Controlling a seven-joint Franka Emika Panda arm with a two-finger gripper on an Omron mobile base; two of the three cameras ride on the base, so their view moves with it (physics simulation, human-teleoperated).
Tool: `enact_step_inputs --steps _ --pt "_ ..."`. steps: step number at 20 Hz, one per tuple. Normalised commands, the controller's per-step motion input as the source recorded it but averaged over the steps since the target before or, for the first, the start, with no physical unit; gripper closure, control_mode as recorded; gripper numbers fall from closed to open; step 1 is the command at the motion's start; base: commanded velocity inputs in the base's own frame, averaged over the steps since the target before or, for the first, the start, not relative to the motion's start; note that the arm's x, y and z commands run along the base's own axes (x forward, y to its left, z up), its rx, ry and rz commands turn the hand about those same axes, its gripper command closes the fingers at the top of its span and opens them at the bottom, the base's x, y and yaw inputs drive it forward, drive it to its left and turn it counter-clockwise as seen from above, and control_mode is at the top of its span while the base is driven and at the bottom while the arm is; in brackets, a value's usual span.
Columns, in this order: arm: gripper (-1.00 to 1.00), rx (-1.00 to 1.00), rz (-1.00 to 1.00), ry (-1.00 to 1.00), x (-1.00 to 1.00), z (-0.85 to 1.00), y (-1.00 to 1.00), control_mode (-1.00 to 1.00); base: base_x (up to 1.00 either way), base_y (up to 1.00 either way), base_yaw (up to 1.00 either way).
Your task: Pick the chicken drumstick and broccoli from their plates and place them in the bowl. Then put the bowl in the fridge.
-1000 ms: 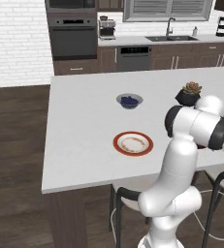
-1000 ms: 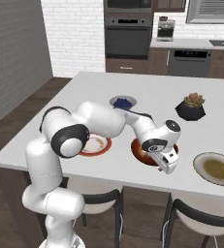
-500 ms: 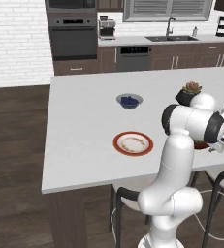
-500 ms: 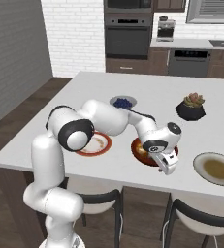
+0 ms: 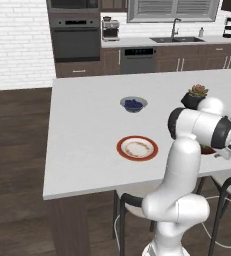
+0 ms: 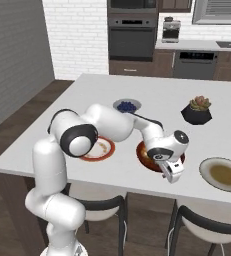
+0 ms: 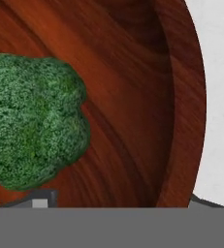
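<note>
Since a second ago the gripper point(image 6: 171, 172) has stayed low at the near rim of the bowl point(image 6: 146, 154), shifting only slightly; whether its fingers are spread or pressed together cannot be told. Up close, the broccoli point(image 7: 31, 118), a bumpy bright green lump, lies inside the bowl on glossy reddish-brown wood. The bowl sits near the counter point(image 6: 112, 90) front edge, between the red-rimmed plate point(image 6: 101, 148) and the beige plate point(image 6: 223, 173). Farther back stand a blueberry bowl point(image 6: 127, 105) and a potted succulent point(image 6: 197, 109), with open white counter behind.
</note>
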Motion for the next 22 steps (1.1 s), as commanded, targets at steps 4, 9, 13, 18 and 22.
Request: enact_step_inputs --steps 4,9,13,18,22 --pt "1.0 0.0 -0.06 -0.02 0.0 -0.01 0.05 -1.0 0.0 0.0 0.0" --pt "1.0 -0.01 -0.08 0.0 0.0 0.11 0.22 -1.0 0.0 0.0 0.0" --pt "1.0 0.0 -0.08 -0.09 -0.15 0.53 0.0 -1.0 0.0 0.0 0.0" --pt "1.0 0.0 -0.15 -0.07 -0.04 0.14 0.02 -1.0 0.0 0.0 0.0" --pt "1.0 0.0 -0.25 -0.15 -0.04 0.01 0.01 -1.0 0.0 0.0 0.0"
